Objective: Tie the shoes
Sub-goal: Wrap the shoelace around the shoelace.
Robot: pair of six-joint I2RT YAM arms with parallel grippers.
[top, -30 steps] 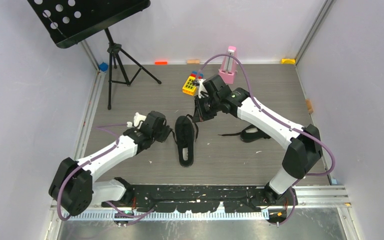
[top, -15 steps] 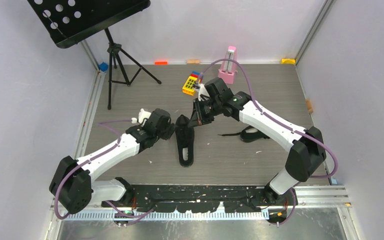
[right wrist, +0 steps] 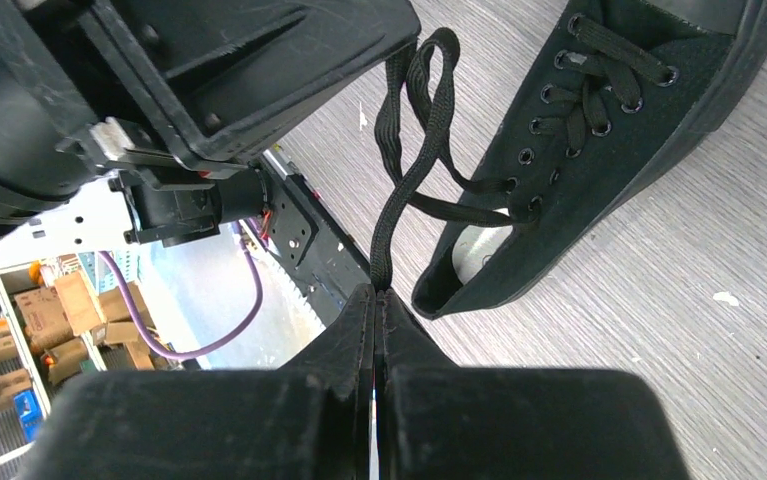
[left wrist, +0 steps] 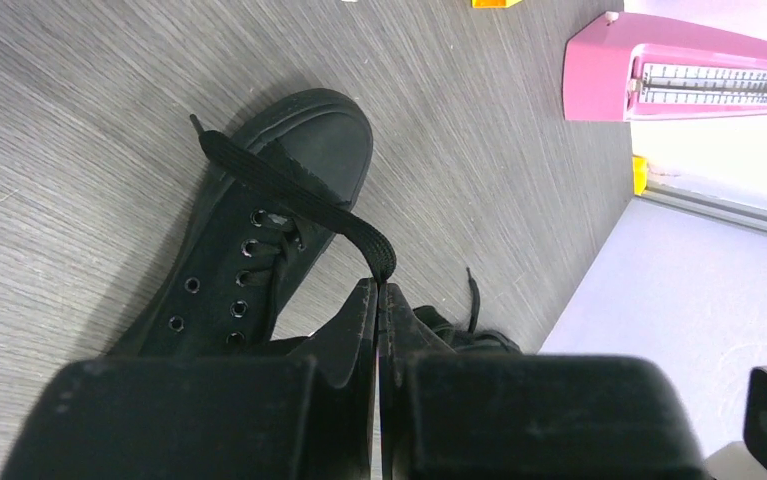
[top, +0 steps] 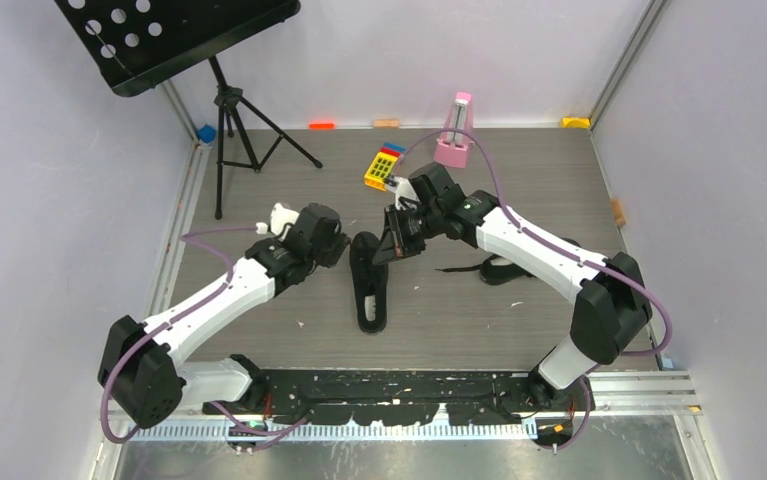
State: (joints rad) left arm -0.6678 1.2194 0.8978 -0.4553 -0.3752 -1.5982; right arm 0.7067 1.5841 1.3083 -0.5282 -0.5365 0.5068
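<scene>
The second shoe (top: 504, 268) is partly hidden under the right arm (top: 539, 252), near the tabletop's (top: 569, 180) right edge. Both arms bend inward over the central shoe (top: 369, 290), with the left pincer (left wrist: 377, 288) and right pincer (right wrist: 374, 292) each clamped on a lace (left wrist: 289, 190).

Top view bright and even, soft light from above, barely a shadow on the table (top: 259, 190). Left wrist view: the metronome (left wrist: 699, 80) face is clear, far ahead of the left gripper (left wrist: 377, 290); lace (left wrist: 289, 195) and shoe (left wrist: 259, 260) crisp just past its tips. Right gripper (right wrist: 374, 295) body looms dark, soft up close.
</scene>
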